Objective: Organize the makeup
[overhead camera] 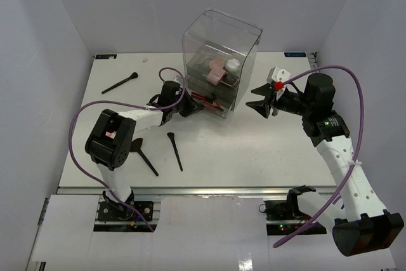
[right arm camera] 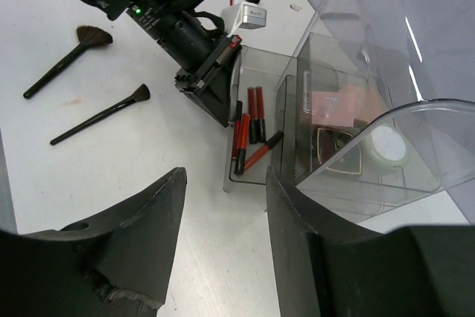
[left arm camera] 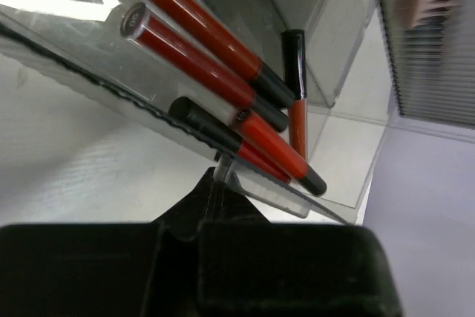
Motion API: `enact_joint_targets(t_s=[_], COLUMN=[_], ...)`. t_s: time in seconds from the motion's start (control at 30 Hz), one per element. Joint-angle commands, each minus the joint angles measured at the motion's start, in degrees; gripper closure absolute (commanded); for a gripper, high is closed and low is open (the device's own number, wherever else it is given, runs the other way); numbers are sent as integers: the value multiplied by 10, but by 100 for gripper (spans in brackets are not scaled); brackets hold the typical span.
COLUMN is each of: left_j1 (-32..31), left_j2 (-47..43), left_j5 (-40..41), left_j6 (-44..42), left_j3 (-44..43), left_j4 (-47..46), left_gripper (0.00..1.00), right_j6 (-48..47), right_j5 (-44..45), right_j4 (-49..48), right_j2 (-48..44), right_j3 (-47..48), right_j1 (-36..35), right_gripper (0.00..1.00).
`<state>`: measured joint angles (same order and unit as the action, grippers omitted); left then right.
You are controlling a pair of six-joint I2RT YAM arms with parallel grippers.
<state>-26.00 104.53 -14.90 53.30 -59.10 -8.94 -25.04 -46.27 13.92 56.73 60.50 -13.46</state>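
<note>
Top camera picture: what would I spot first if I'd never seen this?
The tall clear box at the back of the table, with a pink compact inside. The left gripper holds its pulled-out drawer, full of red-and-black sticks. Black brushes lie scattered in front.

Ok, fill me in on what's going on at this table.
Two robot arms are sorting makeup into a clear box. The left end effector looks closed on the rim of the box's pulled-out lower drawer, where red-and-black sticks already lie. The compartment above holds pink compacts and a white jar. The right end effector hangs open and empty beside the box. Three brushes lie loose on the table.
</note>
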Motion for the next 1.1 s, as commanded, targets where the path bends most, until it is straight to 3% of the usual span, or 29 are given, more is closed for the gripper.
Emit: enact_joint_targets(t_s=[0.0,0.53,1.07], left_j1=[1,1,1], left_j2=[4,115,151], left_j5=[51,32,-5], left_j6=[-21,-39,-43], left_j3=[-65,-211,-253], left_j4=[10,22,-19], left_gripper=[100,99,95], right_j6=[0,-13,-23], right_j5=[-24,-11,-10], right_j4=[-45,-53,-53], right_j2=[-14,-7,-2], right_j3=[-20,-42,-52], right_j1=[3,4,5], right_gripper=[47,47,47])
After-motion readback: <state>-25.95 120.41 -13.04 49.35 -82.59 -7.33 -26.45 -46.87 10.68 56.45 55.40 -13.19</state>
